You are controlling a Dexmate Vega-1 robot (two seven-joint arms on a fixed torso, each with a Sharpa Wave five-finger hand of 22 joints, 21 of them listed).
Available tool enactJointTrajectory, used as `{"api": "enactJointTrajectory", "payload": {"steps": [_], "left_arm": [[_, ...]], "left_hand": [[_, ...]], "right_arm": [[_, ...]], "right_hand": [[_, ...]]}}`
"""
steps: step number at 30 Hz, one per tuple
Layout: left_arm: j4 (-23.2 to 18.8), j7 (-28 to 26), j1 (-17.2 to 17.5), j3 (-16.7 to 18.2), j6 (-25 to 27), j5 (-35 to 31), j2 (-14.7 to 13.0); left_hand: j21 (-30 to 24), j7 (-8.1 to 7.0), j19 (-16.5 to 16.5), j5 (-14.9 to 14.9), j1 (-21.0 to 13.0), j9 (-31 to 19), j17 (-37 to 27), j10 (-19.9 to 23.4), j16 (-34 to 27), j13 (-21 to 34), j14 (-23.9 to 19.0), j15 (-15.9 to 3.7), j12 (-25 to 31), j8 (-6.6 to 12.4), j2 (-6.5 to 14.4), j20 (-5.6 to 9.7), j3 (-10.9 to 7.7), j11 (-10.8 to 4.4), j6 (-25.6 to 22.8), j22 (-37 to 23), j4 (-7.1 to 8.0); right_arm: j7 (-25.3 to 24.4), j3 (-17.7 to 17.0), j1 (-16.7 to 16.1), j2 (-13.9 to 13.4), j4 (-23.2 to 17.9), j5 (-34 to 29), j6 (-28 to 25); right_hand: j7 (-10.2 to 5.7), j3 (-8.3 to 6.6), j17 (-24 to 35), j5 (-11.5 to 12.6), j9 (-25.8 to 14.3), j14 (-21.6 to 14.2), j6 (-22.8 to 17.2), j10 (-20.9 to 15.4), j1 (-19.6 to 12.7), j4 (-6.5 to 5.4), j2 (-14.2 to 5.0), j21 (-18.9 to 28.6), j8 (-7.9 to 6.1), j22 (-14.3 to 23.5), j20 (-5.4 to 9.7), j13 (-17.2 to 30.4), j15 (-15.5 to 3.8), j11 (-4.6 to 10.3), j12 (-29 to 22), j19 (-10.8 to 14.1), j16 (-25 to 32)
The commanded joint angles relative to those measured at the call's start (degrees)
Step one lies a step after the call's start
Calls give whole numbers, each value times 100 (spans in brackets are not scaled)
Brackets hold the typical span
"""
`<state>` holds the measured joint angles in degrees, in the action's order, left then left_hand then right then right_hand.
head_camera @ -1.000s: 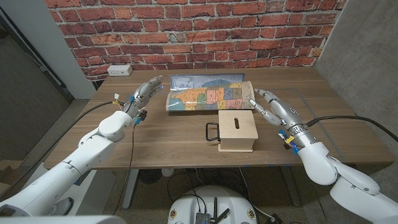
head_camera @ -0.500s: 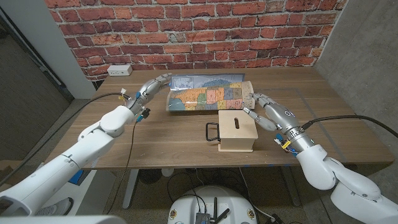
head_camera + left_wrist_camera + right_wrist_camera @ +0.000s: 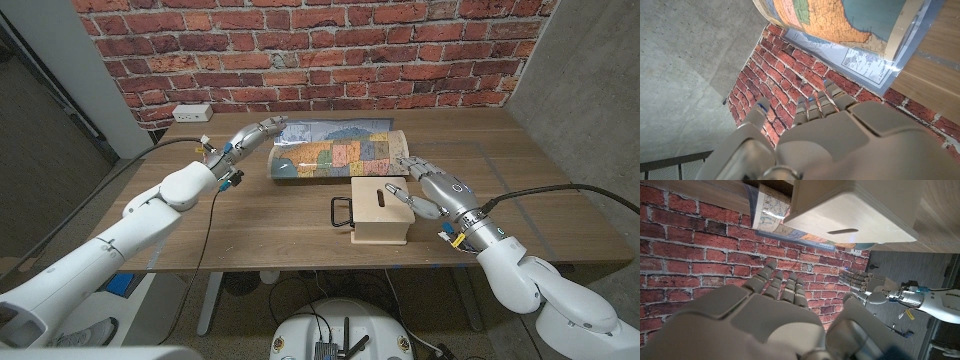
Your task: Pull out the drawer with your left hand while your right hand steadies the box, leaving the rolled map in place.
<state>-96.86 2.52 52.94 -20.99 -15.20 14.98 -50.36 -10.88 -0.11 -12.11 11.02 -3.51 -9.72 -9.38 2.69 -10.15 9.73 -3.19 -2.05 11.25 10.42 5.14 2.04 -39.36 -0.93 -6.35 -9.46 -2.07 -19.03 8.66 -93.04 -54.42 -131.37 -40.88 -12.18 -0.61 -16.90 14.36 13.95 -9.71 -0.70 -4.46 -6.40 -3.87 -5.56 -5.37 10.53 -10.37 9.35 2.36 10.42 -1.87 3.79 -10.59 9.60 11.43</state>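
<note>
Two hands are up over the table and neither has hold of anything. Our left hand hangs above the wood with its fingers stretched and apart, its tips near the left end of the rolled map, though we cannot tell whether they touch it. Our right hand hovers just beside the right side of the wooden box, fingers spread and empty, reaching toward its top edge without plainly pressing on it.

The box sits at the middle of the table, slot in its lid, with the map lying right behind it against its far side. A black wire handle sticks out from the left face of the box; we take it for the drawer's pull, and the drawer looks to be in.

We judge the task to be at the approach: nothing is braced and nothing is pulled. Next, the right hand needs to settle on the box's top or right side and bear down. The left hand is well apart from the handle and must come back toward the near side, away from the map, then hook the handle and draw leftward. Brushing the map on the way is the risk.
</note>
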Motion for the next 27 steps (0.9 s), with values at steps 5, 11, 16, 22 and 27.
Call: {"api": "enactJointTrajectory", "payload": {"steps": [5, 11, 16, 22, 27], "left_arm": [[-36, 378, -188, -93, -342, -537, -228], [13, 400, -196, -110, -602, -801, -291], [18, 392, -195, -119, -693, -949, -293], [-8, 190, -155, -115, -854, -1426, -320], [29, 83, -102, -126, -1064, -1738, -350]], "left_hand": [[-19, 0, -58, -23, -42, -23, -20, 62, -5, 33, -55, -40, 19, 44, 352, 395, -27, -49, -73, -16, -35], [-22, -17, -82, -26, -27, -24, -24, 94, -11, 34, -85, -82, 20, 56, 353, 423, -37, -91, -138, -16, -34], [-22, -34, -94, -27, -22, -25, -23, 115, -11, 34, -98, -106, 21, 54, 351, 431, -44, -113, -155, -16, -38], [-21, -49, -103, -29, -16, -26, -23, 128, -12, 34, -116, -136, 18, 54, 346, 445, -51, -138, -179, -16, -43], [-19, -78, -112, -34, 16, -27, -30, 145, -13, 35, -128, -171, 16, 55, 327, 472, -41, -188, -211, -17, -30]], "right_arm": [[311, -95, -405, -378, -254, -486, -332], [329, -102, -551, -417, -318, -659, -365], [362, -83, -632, -438, -353, -808, -402], [493, -87, -750, -467, -425, -1016, -538], [655, -164, -844, -575, -475, -1093, -528]], "right_hand": [[-25, -66, -8, -24, -22, 84, 74, 55, -6, -9, -200, -25, 14, 15, 313, 13, -331, 33, 20, -72, -11], [-25, -85, -17, -31, -22, 97, 112, 77, -10, -5, -208, -27, 19, 15, 308, 13, -338, 34, 19, -100, -10], [-27, -94, -22, -36, -23, 85, 116, 78, -9, -5, -210, -33, 15, 16, 305, 12, -334, 39, 15, -129, -1], [4, -119, -36, -48, -24, -12, 91, 13, -8, -4, -219, -17, -6, 16, 296, 12, -291, -5, -18, -123, 40], [17, -129, -41, -53, -24, -32, 80, 8, -7, -6, -228, -13, -12, 16, 308, 12, -292, -12, -20, -121, 48]]}}
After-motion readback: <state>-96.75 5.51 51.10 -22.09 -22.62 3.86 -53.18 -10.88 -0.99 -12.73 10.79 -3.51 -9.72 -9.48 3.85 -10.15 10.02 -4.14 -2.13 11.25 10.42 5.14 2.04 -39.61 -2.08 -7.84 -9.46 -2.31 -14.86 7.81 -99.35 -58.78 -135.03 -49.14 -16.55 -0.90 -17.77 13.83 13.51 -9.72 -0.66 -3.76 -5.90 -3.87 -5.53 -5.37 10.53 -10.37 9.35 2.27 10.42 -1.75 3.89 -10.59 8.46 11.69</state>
